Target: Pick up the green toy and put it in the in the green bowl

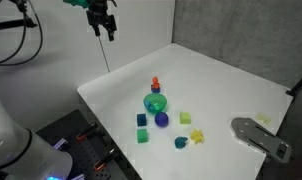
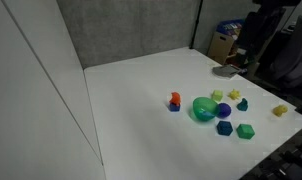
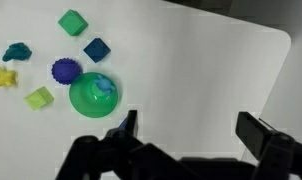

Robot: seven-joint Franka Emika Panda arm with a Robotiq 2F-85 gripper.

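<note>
The green toy (image 3: 16,51), small, dark teal and lumpy, lies on the white table among other toys; it also shows in both exterior views (image 1: 180,142) (image 2: 241,104). The green bowl (image 3: 87,104) stands upright a few toy-widths from it and shows in both exterior views (image 1: 155,103) (image 2: 203,108). A small pale teal-blue patch shows inside the bowl; I cannot tell what it is. My gripper (image 3: 191,130) is open and empty. It hangs high above the table (image 1: 103,24), far from the toys.
Around the bowl lie a purple ball (image 3: 64,71), a blue cube (image 3: 96,50), a bright green cube (image 3: 72,22), a lime block (image 3: 38,97), a yellow star (image 3: 4,77) and a red-and-blue piece (image 1: 156,84). A grey object (image 1: 261,135) lies at the table edge.
</note>
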